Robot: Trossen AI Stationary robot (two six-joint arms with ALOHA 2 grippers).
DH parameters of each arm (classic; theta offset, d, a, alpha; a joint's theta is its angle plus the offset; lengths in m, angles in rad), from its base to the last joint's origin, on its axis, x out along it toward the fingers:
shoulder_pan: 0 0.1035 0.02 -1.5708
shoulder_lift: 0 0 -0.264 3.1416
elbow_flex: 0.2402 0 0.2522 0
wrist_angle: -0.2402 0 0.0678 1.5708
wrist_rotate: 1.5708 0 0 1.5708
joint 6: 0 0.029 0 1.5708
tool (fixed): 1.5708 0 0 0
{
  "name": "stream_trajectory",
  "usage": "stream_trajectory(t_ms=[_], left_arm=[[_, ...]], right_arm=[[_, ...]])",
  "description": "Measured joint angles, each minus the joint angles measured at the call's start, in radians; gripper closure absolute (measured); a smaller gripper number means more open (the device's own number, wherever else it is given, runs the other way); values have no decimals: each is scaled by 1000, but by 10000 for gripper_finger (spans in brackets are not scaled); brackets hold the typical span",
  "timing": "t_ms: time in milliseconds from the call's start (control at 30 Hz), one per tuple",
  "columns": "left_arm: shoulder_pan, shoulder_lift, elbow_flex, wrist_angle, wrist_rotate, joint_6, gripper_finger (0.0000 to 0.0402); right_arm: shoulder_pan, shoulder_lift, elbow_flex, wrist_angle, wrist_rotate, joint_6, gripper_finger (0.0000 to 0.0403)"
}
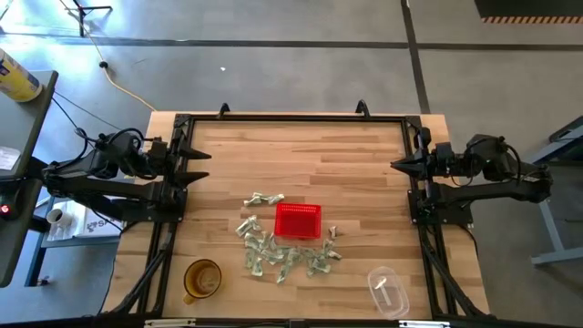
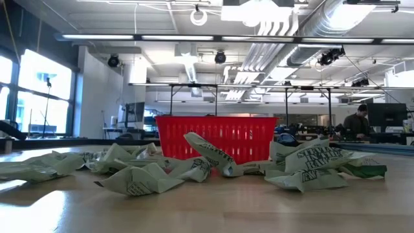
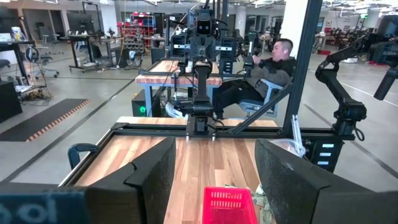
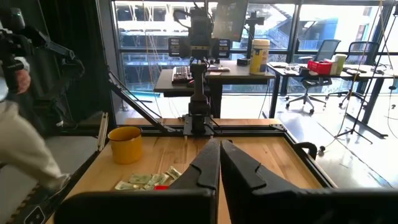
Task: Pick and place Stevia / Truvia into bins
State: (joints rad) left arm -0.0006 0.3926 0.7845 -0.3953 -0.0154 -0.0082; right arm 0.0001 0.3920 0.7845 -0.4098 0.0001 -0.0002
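The red basket [image 1: 298,220] stands on the wooden table near its middle, towards the near edge; it also shows in the low view [image 2: 217,137] and the left wrist view [image 3: 227,205]. Crumpled pale green and white packets [image 1: 273,253] lie loose on the table around its near side, with a few [image 1: 264,199] at its far left corner. They fill the low view's foreground [image 2: 142,178] and show in the right wrist view [image 4: 146,181]. My left gripper [image 1: 196,166] hovers open at the table's left edge, its fingers wide apart [image 3: 214,180]. My right gripper [image 1: 401,166] is shut [image 4: 219,165] at the right edge.
An amber cup [image 1: 202,278] stands near the table's near left corner [image 4: 125,144]. A clear cup [image 1: 387,290] lies near the near right corner. A black frame [image 1: 291,117] rims the table. A seated person [image 3: 273,62] shows beyond the right edge, a sleeve [image 4: 18,143] beyond the near one.
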Motion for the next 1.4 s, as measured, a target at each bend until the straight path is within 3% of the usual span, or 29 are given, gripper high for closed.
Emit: stream_trajectory(t_ms=[533,667,833,1033,1267,1400], left_arm=[[0,9,0,38,0,-6,147],[0,34,0,177,0,-97,147],[0,102,0,424,0,-315,147],[0,151,0,469,-10,-408,147],[0,231,0,483,-176,-474,147],[0,296,0,483,-209,-637,147]], right_arm=[[0,0,0,0,0,0,399],[0,0,0,0,0,0,402],[0,0,0,1,5,-11,397],[0,4,0,47,224,-184,402],[0,14,0,141,244,150,397],[0,38,0,358,283,431,399]])
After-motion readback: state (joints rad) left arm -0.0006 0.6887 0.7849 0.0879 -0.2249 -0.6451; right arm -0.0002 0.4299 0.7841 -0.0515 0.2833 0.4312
